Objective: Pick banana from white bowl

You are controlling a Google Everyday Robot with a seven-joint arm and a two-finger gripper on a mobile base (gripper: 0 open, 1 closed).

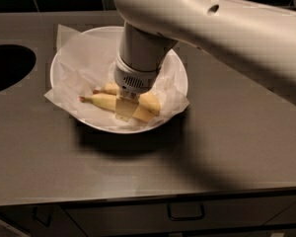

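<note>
One wide, shallow white bowl [183, 73] lined with crinkled white paper [79, 58] is sitting beneath the gripper [124, 113], and two bananas are lying in it. The gripper is reaching straight down onto the middle of the longer, smooth pale-yellow banana [102, 101]; the shorter, plumper banana [110, 88] is lying just behind it. Whether the gripper is clenching or released, I cannot tell.

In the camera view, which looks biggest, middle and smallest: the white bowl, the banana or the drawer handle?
Largest: white bowl.
Middle: the banana, partly hidden under the gripper, which is down in the bowl on it.
Smallest: drawer handle, even though it sits nearer the camera.
</note>
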